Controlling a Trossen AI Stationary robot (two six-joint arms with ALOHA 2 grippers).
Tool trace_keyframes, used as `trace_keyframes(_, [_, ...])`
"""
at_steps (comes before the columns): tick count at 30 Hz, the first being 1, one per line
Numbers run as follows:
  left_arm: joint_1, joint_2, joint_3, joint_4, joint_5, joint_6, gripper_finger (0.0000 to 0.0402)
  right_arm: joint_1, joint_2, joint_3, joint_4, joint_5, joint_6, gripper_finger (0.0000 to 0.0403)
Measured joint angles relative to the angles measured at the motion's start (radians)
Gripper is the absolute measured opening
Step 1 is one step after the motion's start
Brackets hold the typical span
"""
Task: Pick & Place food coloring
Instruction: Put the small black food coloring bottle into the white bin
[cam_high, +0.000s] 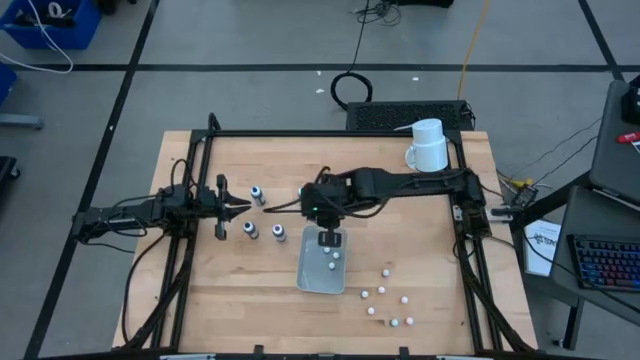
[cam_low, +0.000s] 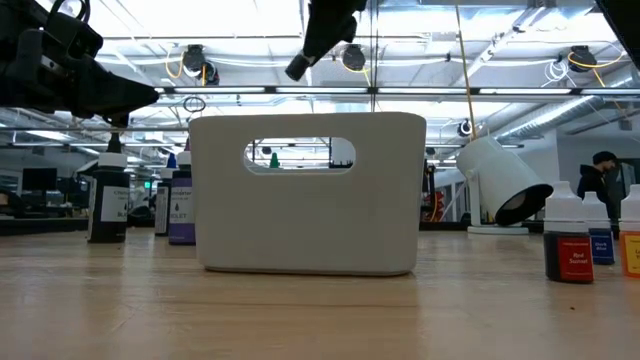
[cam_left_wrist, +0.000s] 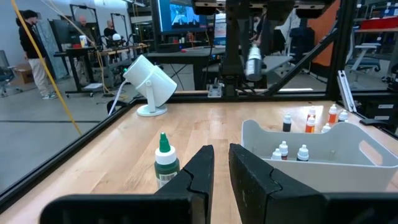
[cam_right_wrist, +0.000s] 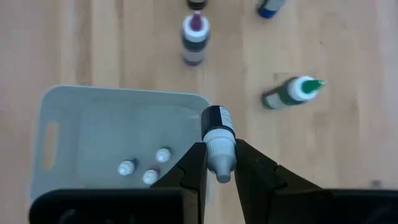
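Note:
In the right wrist view my right gripper (cam_right_wrist: 219, 163) is shut on a small dark-bodied bottle (cam_right_wrist: 217, 127) with a white cap, over the far rim of the pale bin (cam_right_wrist: 81, 118). Three white-capped bottles (cam_right_wrist: 144, 168) lie inside the bin. A green bottle (cam_right_wrist: 291, 92), a purple one (cam_right_wrist: 195, 38) and a blue one (cam_right_wrist: 271, 6) stand on the wood beyond. My left gripper (cam_left_wrist: 221, 167) hovers left of the bin (cam_high: 322, 262), open by a narrow gap, near the blue bottle. Several tiny white-capped bottles (cam_high: 385, 295) stand right of the bin. My right gripper pinches the dark bottle's white cap (cam_right_wrist: 219, 149) between its two fingers, coming from above and pointing down. The dark body (cam_right_wrist: 217, 118) hangs below the fingers, lifted clear above the bin's rim. The low view shows the bottle (cam_low: 298, 66) slightly tilted in the air.
A white lamp (cam_high: 430, 146) sits at the table's far right. A black frame rail (cam_high: 330, 135) runs around the table edge. More small bottles (cam_low: 567, 235) stand right of the bin in the low view. People stand in the room beyond.

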Motion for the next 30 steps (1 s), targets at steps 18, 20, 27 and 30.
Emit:
trace_keyframes(18, [0.000, 0.000, 0.000, 0.000, 0.000, 0.000, 0.0058, 0.005, 0.112, -0.157, -0.136, -0.156, 0.087, 0.0051])
trace_keyframes(20, [0.000, 0.000, 0.000, 0.000, 0.000, 0.000, 0.0058, 0.002, 0.114, -0.202, -0.122, -0.156, 0.096, 0.0051])
trace_keyframes(27, [0.000, 0.000, 0.000, 0.000, 0.000, 0.000, 0.0058, -0.001, 0.112, -0.330, -0.013, -0.209, 0.098, 0.0051])
trace_keyframes(30, [0.000, 0.000, 0.000, 0.000, 0.000, 0.000, 0.0058, -0.002, 0.112, -0.364, 0.013, -0.233, 0.098, 0.0051])
